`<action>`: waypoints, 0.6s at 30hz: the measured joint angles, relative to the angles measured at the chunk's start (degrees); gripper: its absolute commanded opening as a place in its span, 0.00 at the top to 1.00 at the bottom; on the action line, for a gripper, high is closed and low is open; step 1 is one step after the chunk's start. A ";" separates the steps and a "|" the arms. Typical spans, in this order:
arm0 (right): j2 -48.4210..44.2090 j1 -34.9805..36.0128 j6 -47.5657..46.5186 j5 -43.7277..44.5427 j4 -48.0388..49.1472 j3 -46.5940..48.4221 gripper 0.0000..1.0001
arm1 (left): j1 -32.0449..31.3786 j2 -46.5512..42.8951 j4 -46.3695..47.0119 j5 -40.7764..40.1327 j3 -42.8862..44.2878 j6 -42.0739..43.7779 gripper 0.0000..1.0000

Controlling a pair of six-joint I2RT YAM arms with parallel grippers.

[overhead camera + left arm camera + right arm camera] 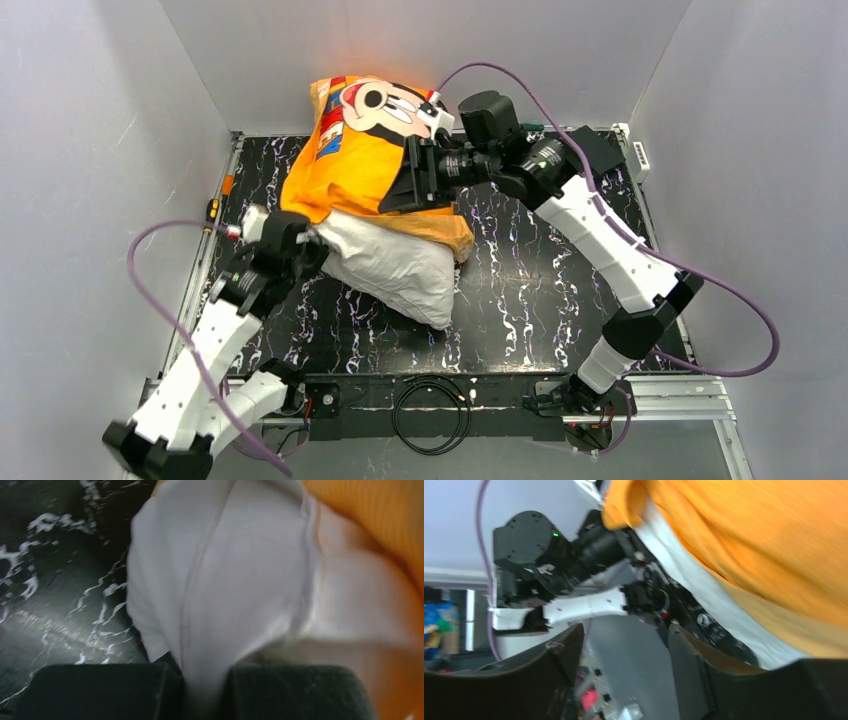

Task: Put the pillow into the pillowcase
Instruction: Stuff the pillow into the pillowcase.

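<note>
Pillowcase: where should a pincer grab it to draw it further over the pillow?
Take the open hem of the pillowcase, where the orange cloth lies loose over the pillow. Come in low from the right side. That edge is thin and free, while the stuffed part behind it bulges, probably too plump to pinch.

Far end of the plump off-white fabric pillow [400, 270] is buried inside the bright orange fabric pillowcase [340, 165]. Left wrist view is smeared, the left gripper [204, 680] cut off at the bottom edge.
</note>
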 measured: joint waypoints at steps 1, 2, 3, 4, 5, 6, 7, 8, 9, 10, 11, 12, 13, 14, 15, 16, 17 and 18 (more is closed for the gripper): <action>-0.55 0.09 -2.36 0.83 -3.06 0.39 0.21 | 0.42 -2.80 -1.07 -0.61 -2.14 -1.51 1.00; -1.05 0.07 -4.37 2.08 -5.62 0.72 0.20 | 0.68 -5.79 -2.08 -1.18 -4.48 -3.10 1.00; -1.73 -0.20 -6.95 3.89 -8.68 0.94 0.19 | 0.90 -8.76 -3.39 -1.70 -6.75 -4.79 1.00; -2.27 -0.28 -8.66 5.25 -10.60 0.94 0.18 | 0.96 -10.43 -4.55 -1.90 -7.89 -5.86 1.00; -2.95 -0.46 -10.91 7.21 -13.16 0.94 0.16 | 1.05 -12.07 -5.60 -2.08 -8.87 -6.99 1.00; -3.69 -0.59 -13.25 9.35 -15.43 0.68 0.15 | 1.11 -13.31 -6.60 -2.14 -9.57 -8.02 1.00; -4.61 -0.72 -15.32 11.50 -17.11 -0.09 0.14 | 1.14 -14.27 -7.54 -2.16 -10.03 -8.85 1.00; -5.81 -0.81 -17.29 13.64 -18.23 -1.60 0.13 | 1.14 -15.06 -8.41 -2.10 -10.32 -9.57 1.00; -7.19 -0.83 -19.32 15.67 -19.08 -3.78 0.12 | 1.14 -15.61 -9.01 -2.10 -10.49 -10.08 1.00; -8.46 -0.83 -21.29 17.66 -19.98 -6.23 0.12 | 1.16 -16.22 -9.60 -2.12 -10.67 -10.56 1.00; -9.42 -0.83 -23.04 19.34 -20.87 -8.46 0.11 | 1.18 -16.70 -10.23 -2.10 -10.75 -10.88 1.00; -9.94 -0.83 -24.74 20.65 -21.31 -10.49 0.07 | 1.18 -17.22 -10.80 -2.08 -10.84 -11.21 1.00; -10.05 -0.83 -26.34 21.81 -21.29 -12.31 0.03 | 1.18 -17.81 -11.52 -2.08 -10.88 -11.54 1.00; -9.92 -0.83 -28.06 22.69 -20.98 -14.21 0.02 | 1.18 -18.27 -12.07 -2.05 -10.91 -11.78 1.00; -9.57 -0.83 -29.73 23.28 -20.55 -16.06 0.02 | 1.18 -18.64 -12.46 -2.05 -10.91 -11.91 1.00; -9.05 -0.83 -31.23 23.80 -20.22 -17.46 0.02 | 1.18 -19.08 -12.94 -2.05 -10.91 -12.07 1.00; -8.41 -0.81 -32.68 24.30 -19.32 -18.93 0.02 | 1.18 -19.52 -13.40 -1.97 -10.93 -12.20 1.00; -7.54 -0.81 -34.14 24.72 -18.01 -20.26 0.02 | 1.18 -19.82 -13.70 -1.84 -10.93 -12.20 1.00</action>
